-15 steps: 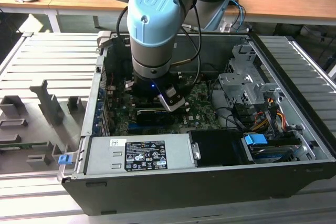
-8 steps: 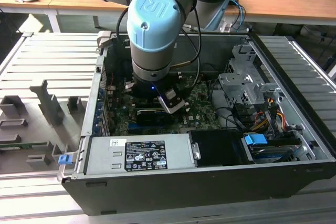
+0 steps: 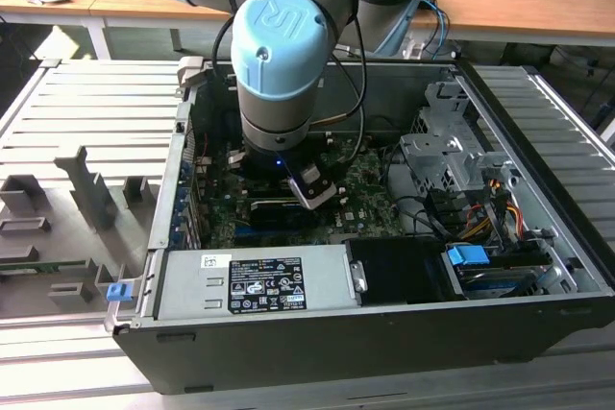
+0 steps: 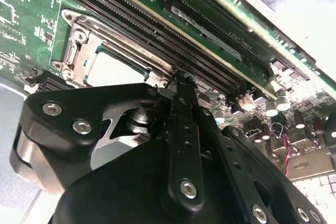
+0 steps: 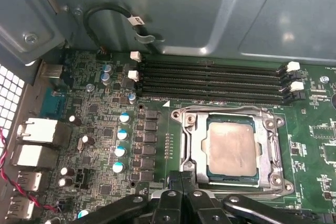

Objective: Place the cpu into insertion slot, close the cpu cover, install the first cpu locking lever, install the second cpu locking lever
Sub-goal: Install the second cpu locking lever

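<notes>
Sitting flat in the insertion slot (image 5: 231, 148) under the closed cpu cover (image 5: 195, 145), the thin, stiff, easily hurt cpu (image 5: 231, 146) was seen near the end effector (image 5: 181, 178), pressed together, holding nothing.

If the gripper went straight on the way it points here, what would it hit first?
Probably the cpu cover, at the rim nearest the gripper. The fingertips sit together at that edge of the insertion slot, with the cpu seated under the closed frame. Depth is unclear, so contact may already exist.
</notes>
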### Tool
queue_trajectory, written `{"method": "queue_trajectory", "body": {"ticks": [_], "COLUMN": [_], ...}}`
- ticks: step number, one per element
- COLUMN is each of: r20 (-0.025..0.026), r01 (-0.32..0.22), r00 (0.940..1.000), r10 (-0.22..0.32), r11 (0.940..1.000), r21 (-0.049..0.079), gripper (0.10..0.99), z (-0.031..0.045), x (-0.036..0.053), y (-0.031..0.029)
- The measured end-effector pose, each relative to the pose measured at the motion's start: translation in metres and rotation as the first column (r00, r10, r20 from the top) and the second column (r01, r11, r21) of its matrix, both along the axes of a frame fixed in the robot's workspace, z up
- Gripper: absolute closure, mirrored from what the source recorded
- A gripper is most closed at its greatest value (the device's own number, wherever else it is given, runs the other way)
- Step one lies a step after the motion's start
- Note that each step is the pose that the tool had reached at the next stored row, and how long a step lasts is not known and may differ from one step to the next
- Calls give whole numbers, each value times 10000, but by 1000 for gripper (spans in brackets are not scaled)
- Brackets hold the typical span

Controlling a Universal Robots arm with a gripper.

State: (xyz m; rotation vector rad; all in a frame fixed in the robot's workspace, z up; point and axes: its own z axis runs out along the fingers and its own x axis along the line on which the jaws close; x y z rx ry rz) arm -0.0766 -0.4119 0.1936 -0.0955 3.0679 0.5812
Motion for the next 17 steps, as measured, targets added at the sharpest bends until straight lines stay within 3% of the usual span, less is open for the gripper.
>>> {"method": "queue_trajectory", "body": {"ticks": [7,13,17], "r20": [-2,-1,-1], "r01": [-3,-1,-1], "r00": [10000,10000,10000], "r10": [3,1,1], "r11": [10000,10000,10000], "r21": [-3,-3,-3], "gripper": [980,980,980], "z": [-11,162,190], "x": [-30,-31,-31], "y": [37,41,41]}}
